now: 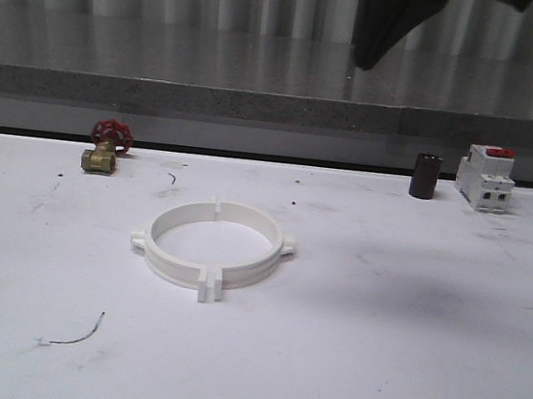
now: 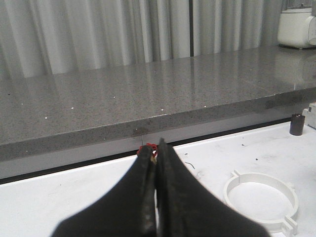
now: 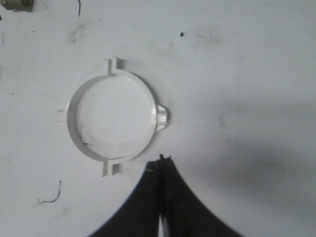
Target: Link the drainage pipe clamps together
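The drainage pipe clamps are lying flat near the middle of the white worktop, the two half-rings already meeting to form one closed ring with its opening facing straight up. The paired end tabs are sitting at two opposite points: one pair is pointing toward the worktop's near edge, the other toward its far edge, so the seam is running near-to-far. The two small outer lugs are sticking out toward the left and right edges. No writing or marking is readable on the clamps.

Along the far edge, a brass valve with a red handwheel is standing toward the far-left corner. Toward the far-right corner a dark cylinder is standing upright just beside a white breaker with a red top; any lettering on it is too small to read. A thin bit of wire is lying near the near-left corner.

The left gripper is hanging above the worktop with its jaws pressed together, holding nothing. The right gripper is hovering above the ring's near-right side, apart from it, its jaws likewise pressed together and holding nothing.
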{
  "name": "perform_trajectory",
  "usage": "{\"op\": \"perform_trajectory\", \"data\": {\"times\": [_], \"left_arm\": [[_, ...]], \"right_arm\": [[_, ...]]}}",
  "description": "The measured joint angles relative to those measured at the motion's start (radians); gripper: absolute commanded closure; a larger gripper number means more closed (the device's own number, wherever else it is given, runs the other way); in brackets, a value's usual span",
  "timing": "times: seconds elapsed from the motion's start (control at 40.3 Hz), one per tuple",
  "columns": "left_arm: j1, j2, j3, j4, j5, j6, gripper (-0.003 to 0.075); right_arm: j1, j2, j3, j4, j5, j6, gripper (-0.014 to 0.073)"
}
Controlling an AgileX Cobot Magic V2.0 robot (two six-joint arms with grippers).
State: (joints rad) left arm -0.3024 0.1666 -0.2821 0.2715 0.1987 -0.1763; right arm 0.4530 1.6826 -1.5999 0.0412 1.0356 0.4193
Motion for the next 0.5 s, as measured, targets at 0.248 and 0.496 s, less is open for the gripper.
{"op": "perform_trajectory", "data": {"times": [0.248, 0.496], "left_arm": [[0.0, 0.0, 0.0, 0.0, 0.0, 0.0, 0.0741], [0.0, 0.0, 0.0, 0.0, 0.0, 0.0, 0.0741]], "right_arm": [[-0.117, -0.249, 0.248, -0.009, -0.009, -0.106, 0.0657], [-0.151, -0.593, 0.65, -0.114, -0.157, -0.135, 0.0657]]}}
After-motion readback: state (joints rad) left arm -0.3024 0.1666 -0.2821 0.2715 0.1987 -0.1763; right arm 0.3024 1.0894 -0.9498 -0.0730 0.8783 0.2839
